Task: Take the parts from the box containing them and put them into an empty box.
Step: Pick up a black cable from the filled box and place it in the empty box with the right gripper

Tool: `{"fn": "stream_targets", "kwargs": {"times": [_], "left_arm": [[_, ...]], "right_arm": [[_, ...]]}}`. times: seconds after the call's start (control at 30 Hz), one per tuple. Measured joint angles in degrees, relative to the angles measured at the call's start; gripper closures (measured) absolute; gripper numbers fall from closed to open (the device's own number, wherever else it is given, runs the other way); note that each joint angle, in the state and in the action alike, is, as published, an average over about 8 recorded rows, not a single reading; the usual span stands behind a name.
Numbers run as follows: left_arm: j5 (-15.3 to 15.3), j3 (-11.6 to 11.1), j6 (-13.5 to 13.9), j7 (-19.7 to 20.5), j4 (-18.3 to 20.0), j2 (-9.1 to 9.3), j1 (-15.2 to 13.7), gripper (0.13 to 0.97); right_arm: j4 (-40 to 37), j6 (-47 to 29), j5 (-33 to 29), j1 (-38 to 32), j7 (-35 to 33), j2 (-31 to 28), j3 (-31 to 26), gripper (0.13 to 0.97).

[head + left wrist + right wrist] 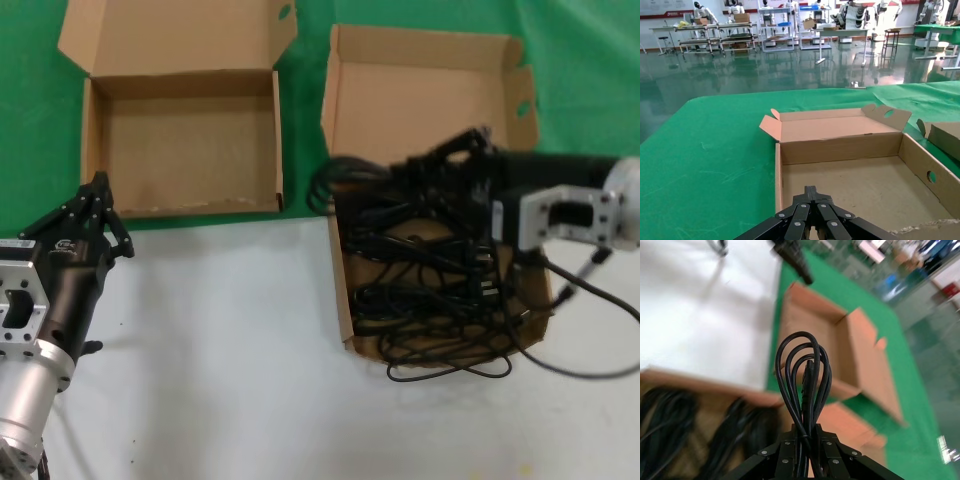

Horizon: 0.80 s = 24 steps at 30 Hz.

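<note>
The box containing the parts (345, 300) sits at the right, full of tangled black cables (430, 290). My right gripper (400, 172) reaches in from the right above it. It is shut on one looped cable bundle (340, 185), whose loop hangs over the box's left wall. In the right wrist view the loop (805, 375) sticks out past the gripper (807, 432). The empty box (190, 150) lies at the far left, lid open; it also shows beyond the loop (820, 335). My left gripper (100, 190) is shut and holds nothing, just in front of the empty box (850, 185).
Both boxes rest where the green cloth (30, 120) meets the white tabletop (220, 340). One cable loop (450, 368) spills over the full box's front wall. My own thin cable with a silver tip (565, 295) hangs beside the right arm.
</note>
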<state>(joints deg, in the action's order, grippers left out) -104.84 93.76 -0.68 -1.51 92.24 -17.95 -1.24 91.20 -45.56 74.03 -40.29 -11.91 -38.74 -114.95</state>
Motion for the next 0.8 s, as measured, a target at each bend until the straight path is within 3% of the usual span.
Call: {"fn": "stream_targets", "kwargs": {"times": [0.17, 0.37, 0.8], "left_arm": [[0.0, 0.0, 0.0, 0.0, 0.0, 0.00, 0.0, 0.952], [0.0, 0.0, 0.0, 0.0, 0.0, 0.00, 0.0, 0.952], [0.0, 0.0, 0.0, 0.0, 0.0, 0.00, 0.0, 0.952]], "right_arm": [[1.8, -0.6, -2.4, -3.3, 3.0, 2.7, -0.7, 0.885], [-2.6, 0.6, -5.3, -8.1, 2.4, 9.6, -3.6, 0.885], [-21.7, 10.5, -4.1, -15.6, -11.2, 26.9, -8.6, 0.885]]}}
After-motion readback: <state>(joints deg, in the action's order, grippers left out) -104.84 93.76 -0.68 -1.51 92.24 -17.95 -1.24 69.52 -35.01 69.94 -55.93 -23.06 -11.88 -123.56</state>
